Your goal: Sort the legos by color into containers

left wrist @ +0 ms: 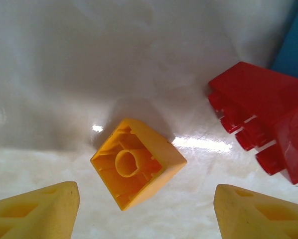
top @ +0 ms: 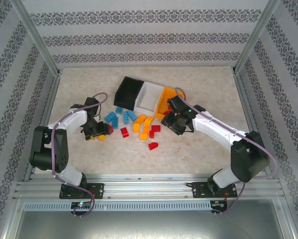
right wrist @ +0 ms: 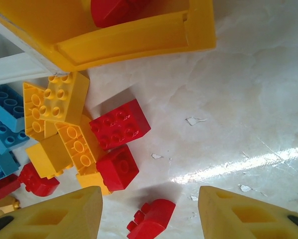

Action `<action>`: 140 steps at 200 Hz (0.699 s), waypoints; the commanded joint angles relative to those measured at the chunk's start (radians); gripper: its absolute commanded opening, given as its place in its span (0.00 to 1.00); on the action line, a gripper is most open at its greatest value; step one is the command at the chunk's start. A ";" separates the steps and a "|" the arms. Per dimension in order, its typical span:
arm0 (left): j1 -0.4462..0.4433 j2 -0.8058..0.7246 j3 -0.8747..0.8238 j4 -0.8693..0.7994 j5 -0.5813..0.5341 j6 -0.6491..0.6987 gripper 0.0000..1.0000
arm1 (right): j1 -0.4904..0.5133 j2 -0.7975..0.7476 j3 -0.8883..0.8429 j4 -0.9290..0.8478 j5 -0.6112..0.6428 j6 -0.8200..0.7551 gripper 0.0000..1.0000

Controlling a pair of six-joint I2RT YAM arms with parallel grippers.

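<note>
On the pale marbled desk, my left gripper stands half wide and empty, and the small orange-yellow plastic lego brick lies upside down just ahead between its fingers, turned cornerwise to them, so I judge a short forward reach is enough.

The orange-yellow brick and red bricks are shiny moulded plastic. Pretty sure the table is a smooth glossy marble-look top, glare everywhere. The orange bin is smooth plastic too, left gripper fingers look more matt.
</note>
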 commanded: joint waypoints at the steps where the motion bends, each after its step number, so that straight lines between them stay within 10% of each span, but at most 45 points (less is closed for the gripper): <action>1: 0.011 0.009 -0.027 -0.019 -0.023 0.027 0.72 | 0.015 0.042 0.037 0.011 -0.010 0.018 0.53; 140: 0.013 0.128 -0.025 0.067 0.004 0.032 0.60 | 0.041 0.078 0.111 -0.005 -0.009 0.018 0.53</action>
